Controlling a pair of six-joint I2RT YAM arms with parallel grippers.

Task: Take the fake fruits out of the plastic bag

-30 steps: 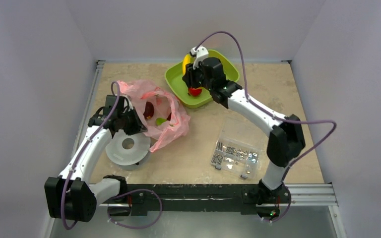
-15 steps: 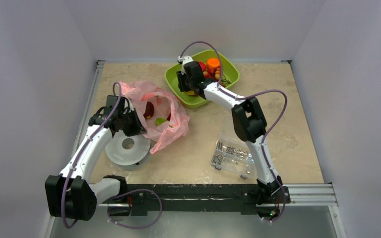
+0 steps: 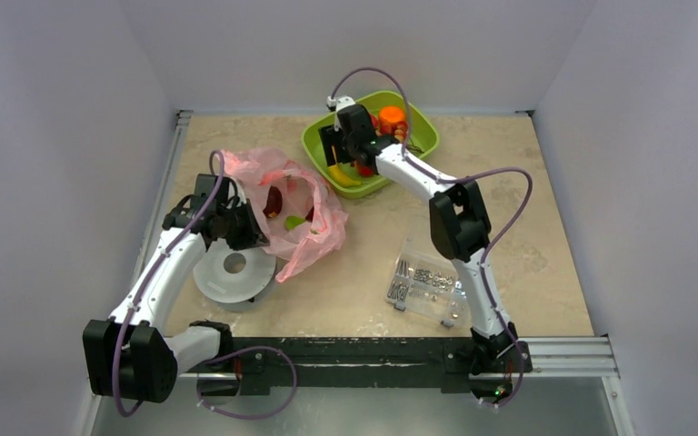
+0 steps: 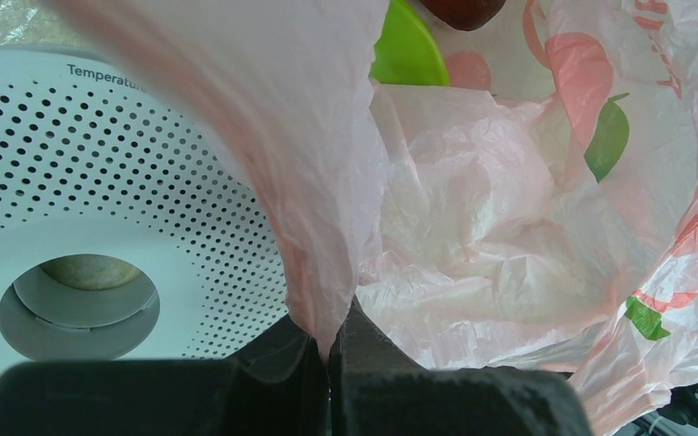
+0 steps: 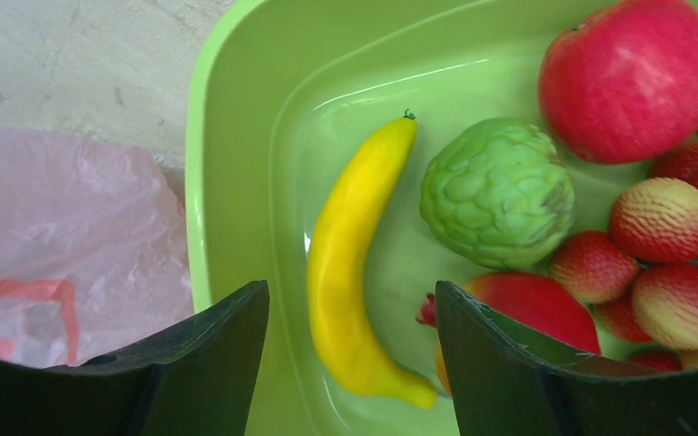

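The pink plastic bag (image 3: 302,216) lies left of centre with its mouth open; a dark red fruit (image 3: 273,200) and a green one (image 3: 294,222) show inside. My left gripper (image 3: 236,227) is shut on the bag's near edge (image 4: 327,272) and holds it up. My right gripper (image 3: 338,156) is open and empty above the green bowl (image 3: 423,127). In the right wrist view a yellow banana (image 5: 359,263) lies loose in the bowl (image 5: 236,136) between my open fingers, beside a green custard apple (image 5: 495,191), a red apple (image 5: 632,77) and several lychees.
A white perforated round device (image 3: 233,272) sits under my left arm, also in the left wrist view (image 4: 100,227). A clear box of small parts (image 3: 429,283) lies near the right arm's base. White walls enclose the table on three sides.
My right arm came down over the bowl and let the banana go; it now lies in the bowl and the gripper is open just above it. The left gripper has kept its hold on the bag.
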